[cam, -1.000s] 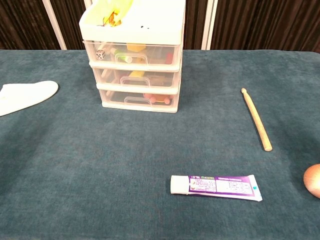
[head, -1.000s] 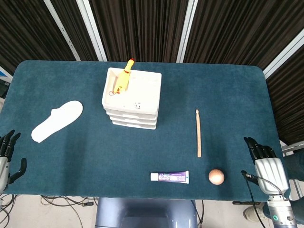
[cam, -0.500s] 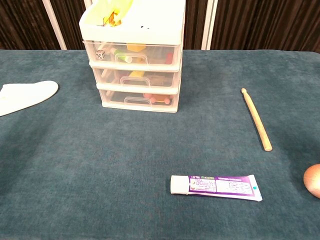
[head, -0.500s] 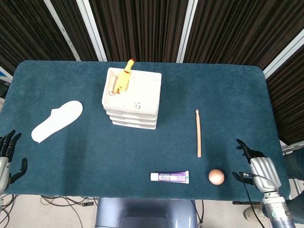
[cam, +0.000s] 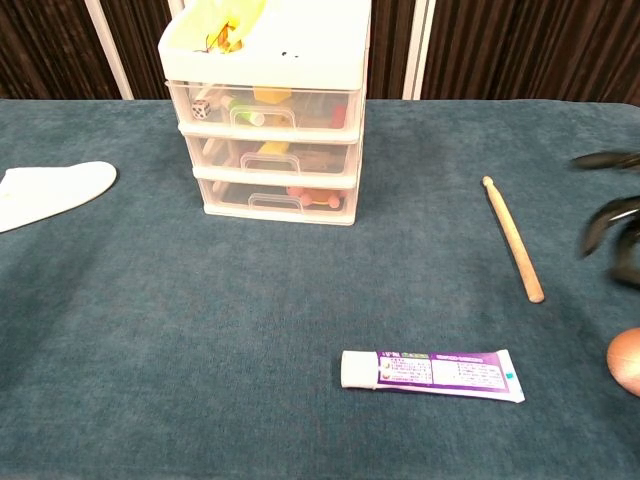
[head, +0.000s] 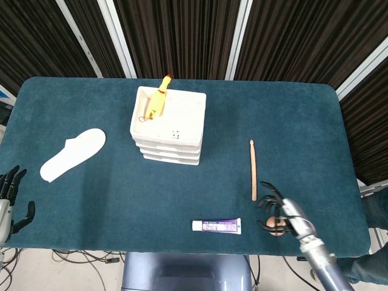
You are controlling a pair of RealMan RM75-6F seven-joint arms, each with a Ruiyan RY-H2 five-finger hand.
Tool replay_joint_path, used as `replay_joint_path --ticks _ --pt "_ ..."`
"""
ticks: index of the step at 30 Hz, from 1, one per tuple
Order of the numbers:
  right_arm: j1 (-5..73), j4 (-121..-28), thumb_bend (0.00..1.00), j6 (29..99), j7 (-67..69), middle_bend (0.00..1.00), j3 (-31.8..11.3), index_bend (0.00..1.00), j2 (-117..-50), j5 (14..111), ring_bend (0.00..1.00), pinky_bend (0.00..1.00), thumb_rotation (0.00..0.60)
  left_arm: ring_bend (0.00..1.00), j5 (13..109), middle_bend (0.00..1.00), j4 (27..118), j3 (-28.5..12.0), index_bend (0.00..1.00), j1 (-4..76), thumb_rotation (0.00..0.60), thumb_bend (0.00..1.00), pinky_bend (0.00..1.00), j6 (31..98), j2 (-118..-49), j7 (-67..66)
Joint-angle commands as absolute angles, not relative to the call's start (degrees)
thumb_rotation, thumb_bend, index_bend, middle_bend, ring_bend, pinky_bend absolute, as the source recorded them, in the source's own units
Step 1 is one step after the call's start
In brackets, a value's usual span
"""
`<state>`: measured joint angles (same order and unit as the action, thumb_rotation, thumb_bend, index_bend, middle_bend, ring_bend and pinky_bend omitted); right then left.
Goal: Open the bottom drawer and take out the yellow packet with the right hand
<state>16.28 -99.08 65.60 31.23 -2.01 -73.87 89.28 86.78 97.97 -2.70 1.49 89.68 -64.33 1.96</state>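
A white three-drawer unit [head: 168,124] stands at the back middle of the table, all its drawers closed. Its bottom drawer [cam: 275,197] has a clear front, and through it I make out reddish items but no yellow packet. My right hand [head: 280,211] hovers over the front right of the table, just above a brown ball, fingers apart and holding nothing. In the chest view the right hand [cam: 610,215] is a dark blur at the right edge. My left hand [head: 9,203] hangs off the table's front left corner, fingers spread and empty.
A yellow rubber chicken [head: 157,102] lies on top of the unit. A drumstick [head: 253,170] lies to its right, and a toothpaste tube [head: 216,225] and the brown ball [cam: 627,360] near the front edge. A white insole [head: 73,153] sits at the left.
My right hand has swung in from the table's right edge, leftward over the table, and now covers the brown ball in the head view. The left hand and the objects have stayed put.
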Motion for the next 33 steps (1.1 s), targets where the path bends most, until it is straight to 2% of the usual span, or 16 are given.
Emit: replay_joint_path --ticks 1,6,11,14,22,33 --pt "22.0 -99.0 0.34 58.3 22.7 0.54 -5.6 0.06 -81.5 82.4 0.59 0.81 0.6 0.0 86.6 0.0 97.9 -2.8 0.02 1.5 0.6 0.51 0.0 89.6 -64.1 2.6" --pt "25.7 -97.6 0.38 55.7 15.6 0.65 -9.2 0.03 -88.5 75.7 0.66 0.82 0.6 0.0 86.0 0.0 97.6 -2.9 0.02 1.7 0.6 0.51 0.0 88.7 -63.6 4.6" --pt "29.2 -95.1 0.47 55.1 9.3 0.81 -12.4 0.02 -94.9 70.0 0.81 0.91 0.6 0.0 86.0 0.0 97.8 -2.8 0.02 1.9 0.6 0.51 0.0 88.4 -63.4 5.1" --pt "30.6 -93.9 0.51 55.0 6.6 0.86 -13.4 0.02 -97.4 68.0 0.86 0.94 0.6 0.0 86.1 0.0 97.9 -2.9 0.02 1.8 0.6 0.51 0.0 88.6 -63.4 5.2" --pt "35.9 -89.8 0.53 53.3 0.8 0.89 -17.0 0.0 -104.8 61.0 0.88 0.96 0.6 0.0 85.8 0.0 98.2 -2.9 0.02 1.9 0.6 0.51 0.0 88.3 -63.2 5.4" --pt "41.0 -83.9 0.53 50.0 -0.6 0.91 -19.8 0.0 -109.4 56.6 0.9 0.96 0.6 0.0 85.8 0.0 98.5 -2.7 0.02 2.0 0.6 0.51 0.0 87.7 -62.8 6.1"
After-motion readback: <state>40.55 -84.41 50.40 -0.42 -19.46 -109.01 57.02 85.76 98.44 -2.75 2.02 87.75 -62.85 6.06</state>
